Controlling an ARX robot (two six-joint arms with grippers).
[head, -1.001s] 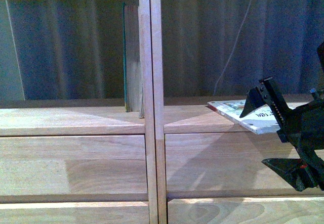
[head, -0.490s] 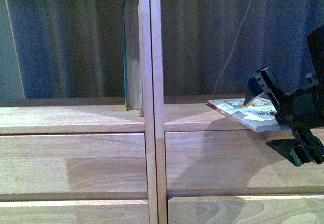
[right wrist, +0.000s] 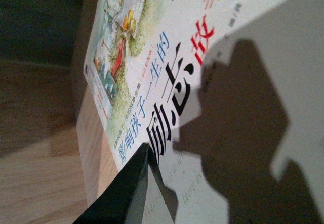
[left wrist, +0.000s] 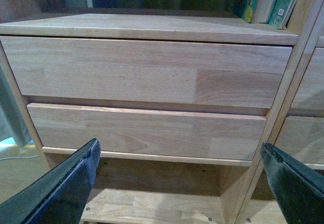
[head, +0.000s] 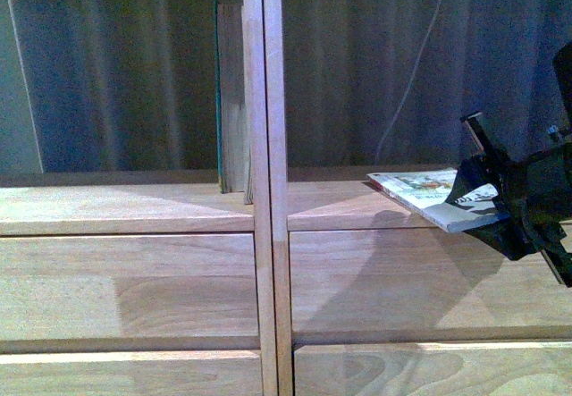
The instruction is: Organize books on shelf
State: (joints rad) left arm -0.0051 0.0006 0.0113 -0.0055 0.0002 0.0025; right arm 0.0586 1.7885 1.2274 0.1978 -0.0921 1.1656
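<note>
Thin pale illustrated paperback lies flat on right-hand board of light natural-wood shelf, lower right of front view. Long axis slants out past front edge.

Right fingers straddle overhanging corner, one tip on cover. Clamped or not: cannot tell.

Left fingers spread, empty, well apart from the paperback.

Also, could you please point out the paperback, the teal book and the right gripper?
paperback (head: pixel 427 190): front view, on its illustrated cover.
teal book (head: pixel 231 101): front view, on its page edges.
right gripper (head: pixel 478 214): front view, midway between its jaws.

One paperback, one teal book, four drawer fronts, two grippers
</note>
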